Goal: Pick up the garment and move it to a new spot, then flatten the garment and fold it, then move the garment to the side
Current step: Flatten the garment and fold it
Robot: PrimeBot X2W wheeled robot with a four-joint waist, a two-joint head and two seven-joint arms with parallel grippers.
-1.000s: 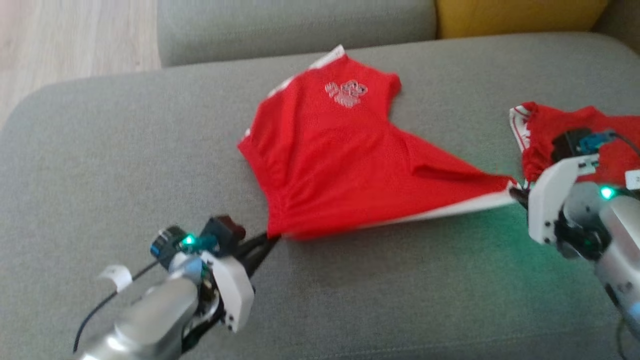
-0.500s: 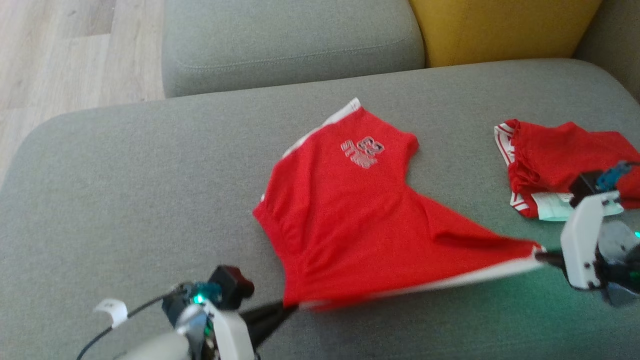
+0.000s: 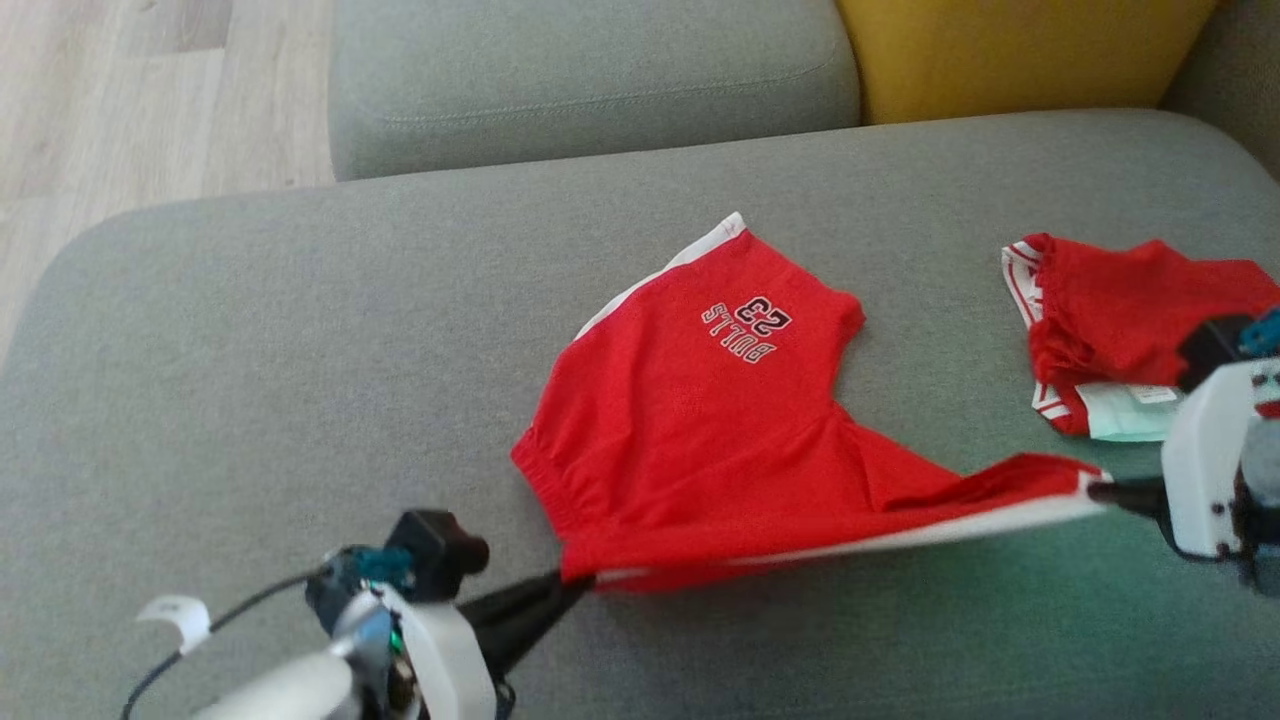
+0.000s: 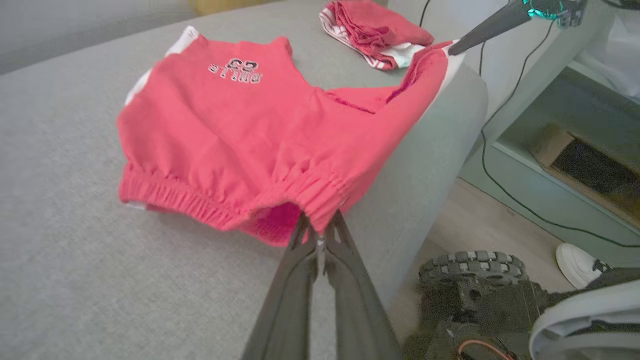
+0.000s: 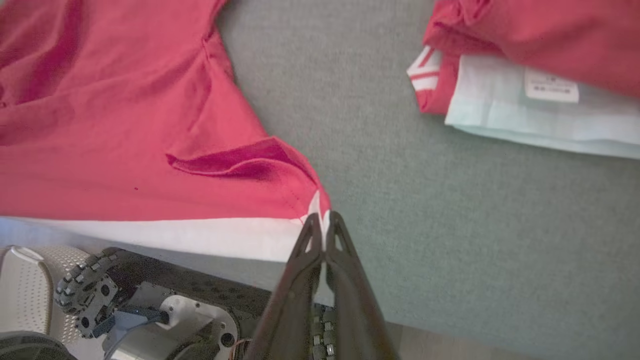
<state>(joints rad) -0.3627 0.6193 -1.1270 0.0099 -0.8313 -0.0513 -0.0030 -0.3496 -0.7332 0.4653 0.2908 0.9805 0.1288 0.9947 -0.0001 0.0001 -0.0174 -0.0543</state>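
On the grey sofa, red shorts lie mid-seat. Their near edge is stretched taut between the left hand, clenched on the waistband corner, and the right hand, clenched on the white-striped hem corner. Flattening looks under way; folding and moving aside are not yet done. Beyond the sofa are a wood floor and a yellow cushion, and another red garment lies near the right hand.

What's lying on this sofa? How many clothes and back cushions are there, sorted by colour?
Red clothes: 2, the shorts and a folded piece
Grey back cushion: 1
Yellow back cushion: 1
Total: 4
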